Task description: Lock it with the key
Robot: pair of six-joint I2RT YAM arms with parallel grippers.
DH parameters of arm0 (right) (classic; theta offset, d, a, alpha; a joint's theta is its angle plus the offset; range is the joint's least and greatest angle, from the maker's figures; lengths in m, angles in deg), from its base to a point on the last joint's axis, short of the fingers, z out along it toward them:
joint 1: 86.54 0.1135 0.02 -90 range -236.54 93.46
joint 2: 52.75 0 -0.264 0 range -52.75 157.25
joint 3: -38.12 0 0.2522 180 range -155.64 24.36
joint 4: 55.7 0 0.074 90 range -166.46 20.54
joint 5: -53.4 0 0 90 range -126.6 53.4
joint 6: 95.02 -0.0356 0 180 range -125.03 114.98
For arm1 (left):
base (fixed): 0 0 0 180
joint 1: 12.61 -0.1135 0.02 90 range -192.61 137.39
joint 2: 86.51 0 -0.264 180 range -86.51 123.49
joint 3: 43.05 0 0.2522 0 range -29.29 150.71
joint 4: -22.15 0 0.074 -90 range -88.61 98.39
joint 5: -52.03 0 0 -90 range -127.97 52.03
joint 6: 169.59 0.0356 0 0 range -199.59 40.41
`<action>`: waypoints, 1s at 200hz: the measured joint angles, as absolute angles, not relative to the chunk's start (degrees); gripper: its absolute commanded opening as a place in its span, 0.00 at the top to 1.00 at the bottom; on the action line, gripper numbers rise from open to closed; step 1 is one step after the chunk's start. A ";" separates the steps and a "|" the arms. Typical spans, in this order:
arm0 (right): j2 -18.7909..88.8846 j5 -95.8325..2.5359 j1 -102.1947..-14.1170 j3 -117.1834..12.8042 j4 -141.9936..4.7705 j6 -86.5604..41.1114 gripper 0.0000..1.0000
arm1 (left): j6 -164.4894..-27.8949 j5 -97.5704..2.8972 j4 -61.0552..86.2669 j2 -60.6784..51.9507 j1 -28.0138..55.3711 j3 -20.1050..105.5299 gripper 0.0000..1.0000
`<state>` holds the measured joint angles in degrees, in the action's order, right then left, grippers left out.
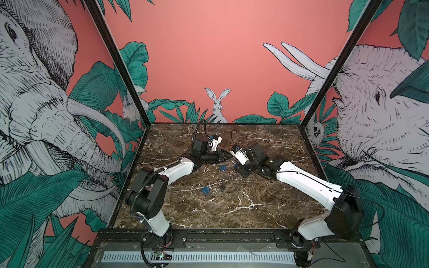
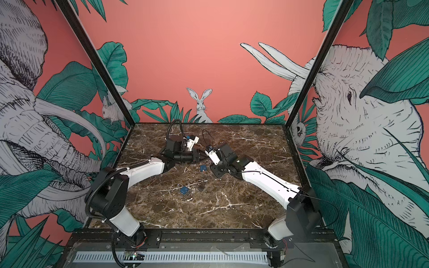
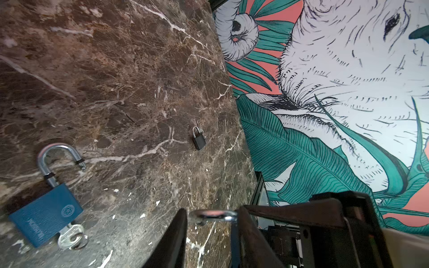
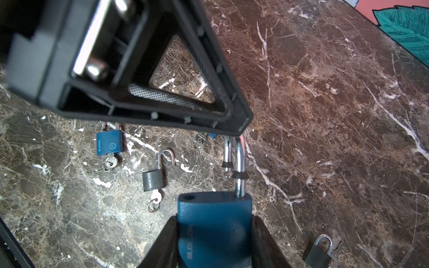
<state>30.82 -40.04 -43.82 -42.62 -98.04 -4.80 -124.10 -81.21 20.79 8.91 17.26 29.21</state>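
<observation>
Holding the blue padlock (image 4: 210,210) seemingly clear of the marble table (image 4: 325,116), body wedged flat between the fingers of the right gripper (image 4: 214,229), which are closed snug on its two sides. Leaving the shackle (image 4: 240,160) end free and pointing away, likely so the other arm can get at it.

Noting the shackle sprung: long leg seated in the body, short leg out beside it, empty hole open on the body's top. Not seeing this lock's key; underside buried in the grip.

Reaching the left gripper (image 3: 212,212) in from the opposite side, bracketing the shackle's bend crosswise. Fingers set narrow, with the steel bow bridging nearly the whole gap. Not telling from either wrist view whether pressing it or merely standing around it.

Judging the step as closing the shackle: steadying the body with one arm, pushing the bow down with the other. Needing the short leg lined up over its hole first, else risking a jam on the rim.

Noting on the table, well apart from the held lock: a second blue padlock (image 4: 109,145) with key, a grey padlock (image 4: 153,177) open with key, and a black padlock (image 4: 319,253) shut.
</observation>
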 measured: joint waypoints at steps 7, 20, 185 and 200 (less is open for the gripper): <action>30.84 -40.04 -43.71 -42.68 -98.06 -4.82 1.00 | -124.43 -81.52 20.94 9.00 17.26 29.39 0.60; 30.88 -40.02 -43.47 -42.84 -98.06 -4.80 0.99 | -124.91 -82.00 21.42 9.37 17.26 29.67 0.60; 32.91 -35.08 -43.03 -43.91 -98.46 -3.22 1.00 | -120.53 -80.62 10.76 8.17 17.37 31.35 0.60; 33.02 -34.88 -43.03 -43.91 -98.46 -3.13 1.00 | -120.95 -80.88 10.67 8.17 17.37 31.35 0.59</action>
